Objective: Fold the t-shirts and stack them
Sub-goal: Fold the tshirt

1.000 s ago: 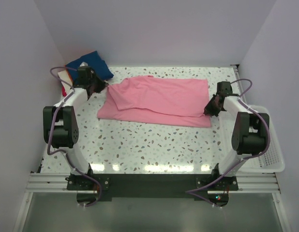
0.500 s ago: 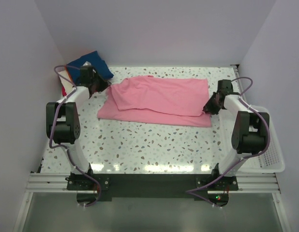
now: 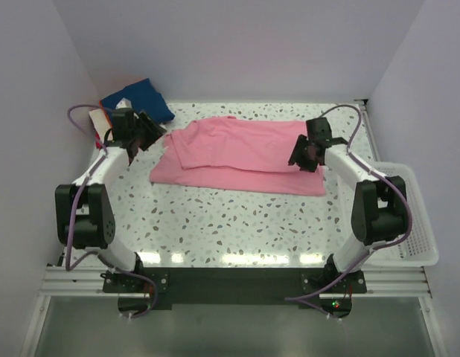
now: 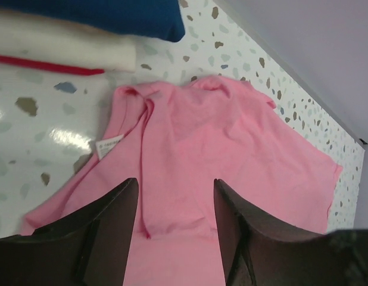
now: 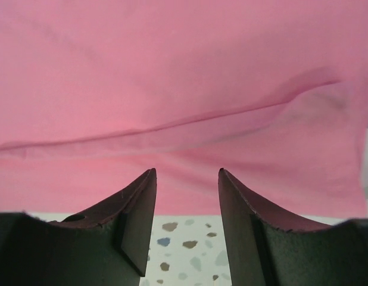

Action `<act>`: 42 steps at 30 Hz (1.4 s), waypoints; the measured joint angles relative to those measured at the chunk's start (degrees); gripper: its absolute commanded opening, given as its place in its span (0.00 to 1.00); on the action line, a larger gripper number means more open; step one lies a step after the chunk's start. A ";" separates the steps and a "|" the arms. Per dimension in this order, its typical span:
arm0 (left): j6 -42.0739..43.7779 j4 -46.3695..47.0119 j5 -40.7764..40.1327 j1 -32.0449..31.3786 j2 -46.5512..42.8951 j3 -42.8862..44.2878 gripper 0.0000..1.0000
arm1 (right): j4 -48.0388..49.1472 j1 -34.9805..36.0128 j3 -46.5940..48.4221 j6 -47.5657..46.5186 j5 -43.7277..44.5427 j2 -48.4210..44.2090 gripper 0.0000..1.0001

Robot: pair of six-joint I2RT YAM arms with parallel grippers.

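Two hands, one shirt in work, listed left to right across the overhead view. Upper left: stack of folded t-shirts, navy uppermost, with white and red edges under it in the left wrist view; it lies just beyond the left hand. Left of centre: left hand, spread with nothing between its fingers, poised at the left end of the pink t-shirt, where a small white label shows. Centre: the pink t-shirt lies flat on the speckled desk, partly folded, one layer doubled over and a single strip left bare along the lower edge. Its long axis runs left to right across the frame. Right of centre: right hand, likewise spread and holding nothing, over the shirt's right end with the cloth ahead of its fingertips. Far right: white mesh basket, close beside the shirt's right end. Judgement: each arm is nearer its own end of the shirt, so the coming fold likely takes both ends together.
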 measured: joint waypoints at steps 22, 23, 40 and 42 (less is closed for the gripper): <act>-3.65 -3.10 -9.22 0.11 -18.34 -31.65 0.62 | -0.07 18.29 11.21 -1.66 0.92 12.87 0.33; -3.76 -2.43 -8.92 0.11 -17.49 -31.65 0.62 | -0.22 18.45 11.93 -1.68 0.83 13.49 0.33; -5.25 3.28 -7.82 1.70 -9.40 -29.59 0.34 | -1.62 20.44 15.58 -1.90 1.33 17.11 0.32; -5.20 3.26 -8.00 1.79 -9.25 -29.33 0.28 | -1.60 21.09 15.43 -1.92 1.57 16.96 0.31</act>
